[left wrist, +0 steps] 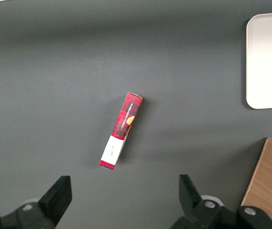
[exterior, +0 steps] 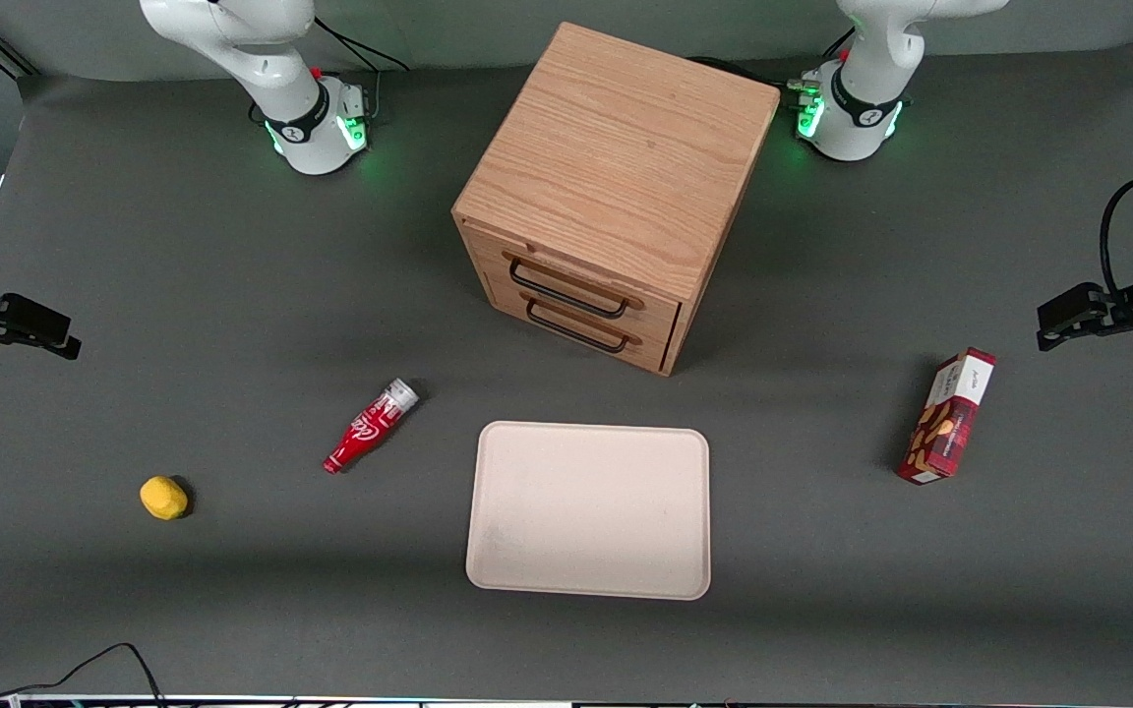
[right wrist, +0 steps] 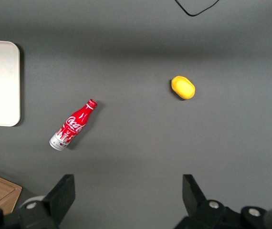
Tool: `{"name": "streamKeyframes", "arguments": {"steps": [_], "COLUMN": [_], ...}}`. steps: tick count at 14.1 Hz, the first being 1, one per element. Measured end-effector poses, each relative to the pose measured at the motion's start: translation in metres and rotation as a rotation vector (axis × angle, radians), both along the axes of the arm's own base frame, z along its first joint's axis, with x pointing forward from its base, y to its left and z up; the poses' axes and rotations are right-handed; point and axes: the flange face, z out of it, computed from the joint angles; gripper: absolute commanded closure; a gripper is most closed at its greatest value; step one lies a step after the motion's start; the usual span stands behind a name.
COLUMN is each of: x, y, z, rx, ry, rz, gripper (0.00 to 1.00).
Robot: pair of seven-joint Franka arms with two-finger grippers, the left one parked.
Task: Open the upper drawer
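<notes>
High above bare mat, the tool [right wrist: 126,193] hangs spread, upper drawer [exterior: 576,292] flush.

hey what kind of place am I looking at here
Probably a robot lab bench: arm bases on a grey table, test props like an oak cabinet, and the open gripper above the table.

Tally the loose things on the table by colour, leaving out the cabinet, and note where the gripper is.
Red: 2, the red cola bottle and the red patterned snack box.
Yellow: 1, the yellow lemon-shaped object.
Cream: 1, the cream rectangular tray.
Total: 4.
The right arm's gripper hangs open above the table, over the bottle and the yellow object.
</notes>
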Motion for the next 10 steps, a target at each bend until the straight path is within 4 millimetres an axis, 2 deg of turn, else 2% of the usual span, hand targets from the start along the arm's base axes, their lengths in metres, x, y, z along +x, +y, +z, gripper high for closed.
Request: {"name": "streamKeyframes", "arguments": {"steps": [4,6,8,10], "x": [0.000,0.001,0.001,-0.004], "y": [0.001,0.010,0.032,0.072], "z": [-0.001,-0.001,-0.004,-0.008], "rx": [0.000,0.002,0.009,0.019], "ry": [0.002,0.005,0.017,0.054], "rz": [0.001,0.016,0.057,0.144], "gripper": [0.00,0.00,0.00,0.00]}}
